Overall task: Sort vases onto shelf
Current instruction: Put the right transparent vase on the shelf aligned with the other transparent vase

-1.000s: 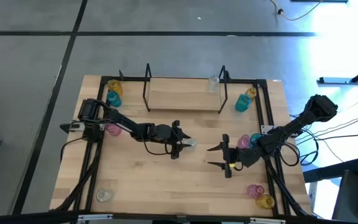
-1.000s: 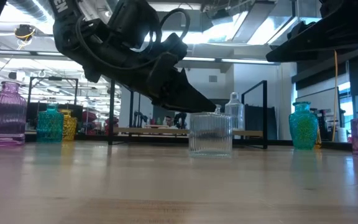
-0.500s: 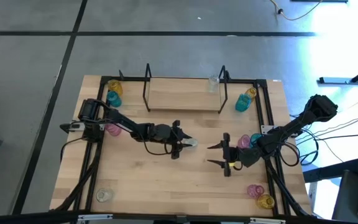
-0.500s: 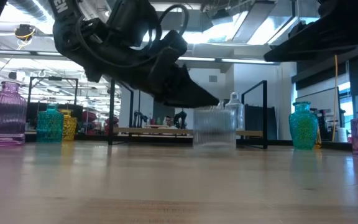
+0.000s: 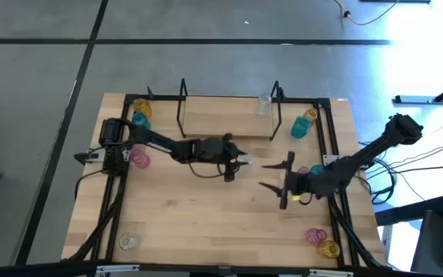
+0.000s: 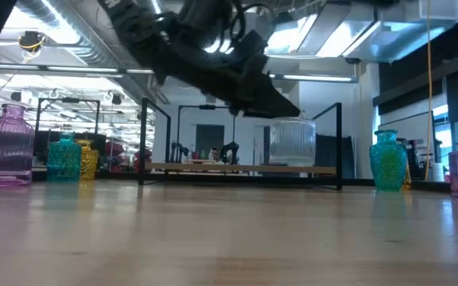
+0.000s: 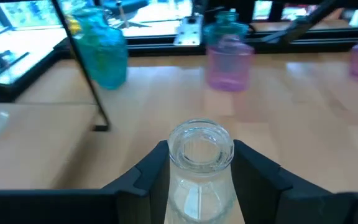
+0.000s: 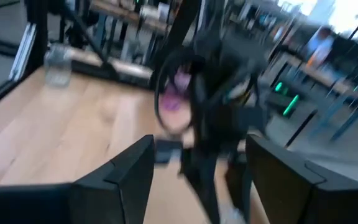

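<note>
Grip looks sound: your left gripper [image 7: 199, 167] clamps the clear vase [image 5: 244, 160], lifted off the table. Keep it upright toward the shelf [image 5: 221, 121], clear of the wire frame [image 5: 276, 108]. Right gripper [image 5: 277, 176] is rising, open, empty.

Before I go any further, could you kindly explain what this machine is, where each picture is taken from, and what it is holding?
This is a robot with two dark arms working at a wooden table. One picture looks straight down from above, one looks level across the tabletop, and two come from cameras on the arms' wrists.

The left gripper is shut on a clear vase, which the low picture shows lifted off the table. It is near the shelf, a low wooden board with black wire frames at its ends. Another clear vase stands at the shelf's right end.

The right gripper hangs open over the middle of the table, holding nothing.

Other small vases, pink, teal, yellow and clear, stand around the table's edges, such as a teal one just right of the shelf.
</note>
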Controlling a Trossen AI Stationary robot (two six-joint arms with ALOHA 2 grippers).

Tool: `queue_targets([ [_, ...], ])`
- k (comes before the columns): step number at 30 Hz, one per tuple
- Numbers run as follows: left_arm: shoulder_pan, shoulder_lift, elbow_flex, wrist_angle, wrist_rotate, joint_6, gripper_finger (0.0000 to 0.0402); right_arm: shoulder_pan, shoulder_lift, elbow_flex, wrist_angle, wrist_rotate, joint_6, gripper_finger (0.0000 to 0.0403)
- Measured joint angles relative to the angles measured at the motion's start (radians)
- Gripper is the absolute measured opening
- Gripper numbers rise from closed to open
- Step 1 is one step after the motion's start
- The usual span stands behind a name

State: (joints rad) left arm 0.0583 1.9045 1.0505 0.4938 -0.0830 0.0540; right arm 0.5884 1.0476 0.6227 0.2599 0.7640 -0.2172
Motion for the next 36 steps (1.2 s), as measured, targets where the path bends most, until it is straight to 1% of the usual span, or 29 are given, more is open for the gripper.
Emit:
queue_targets([
  [3, 0.038, 0.0, 0.074, -0.072, 0.001, 0.046, 0.0137, -0.013, -0.083, 0.032, -0.028, 0.004, -0.088, 0.0237],
  [5, 0.069, 0.0, 0.118, -0.101, 0.021, 0.083, 0.0137, -0.04, -0.126, 0.04, -0.052, 0.004, -0.113, 0.0237],
  [9, 0.151, 0.0, 0.192, -0.122, 0.127, 0.113, 0.0137, -0.119, -0.193, 0.04, -0.107, 0.004, -0.121, 0.0237],
  [13, 0.234, 0.0, 0.215, -0.112, 0.215, 0.116, 0.0137, -0.203, -0.207, 0.04, -0.146, -0.011, -0.122, 0.0237],
  [16, 0.289, 0.001, 0.215, -0.09, 0.256, 0.142, 0.0137, -0.271, -0.207, 0.04, -0.144, -0.085, -0.148, 0.0237],
  [19, 0.329, 0.023, 0.237, -0.084, 0.279, 0.162, 0.0137, -0.354, -0.206, 0.04, -0.132, -0.196, -0.171, 0.0237],
  [22, 0.355, 0.074, 0.294, -0.135, 0.331, 0.159, 0.0137, -0.436, -0.204, 0.04, -0.1, -0.313, -0.179, 0.0237],
  [24, 0.361, 0.116, 0.346, -0.174, 0.36, 0.151, 0.0137, -0.477, -0.204, 0.04, -0.088, -0.368, -0.18, 0.0237],
  [26, 0.361, 0.156, 0.398, -0.196, 0.363, 0.143, 0.0137, -0.509, -0.204, 0.04, -0.089, -0.398, -0.18, 0.0237],
  [31, 0.354, 0.249, 0.511, -0.22, 0.33, 0.14, 0.0137, -0.532, -0.203, 0.039, -0.09, -0.398, -0.181, 0.0237],
  [36, 0.361, 0.3, 0.567, -0.241, 0.314, 0.166, 0.0137, -0.53, -0.203, 0.039, -0.122, -0.4, -0.183, 0.0237],
])
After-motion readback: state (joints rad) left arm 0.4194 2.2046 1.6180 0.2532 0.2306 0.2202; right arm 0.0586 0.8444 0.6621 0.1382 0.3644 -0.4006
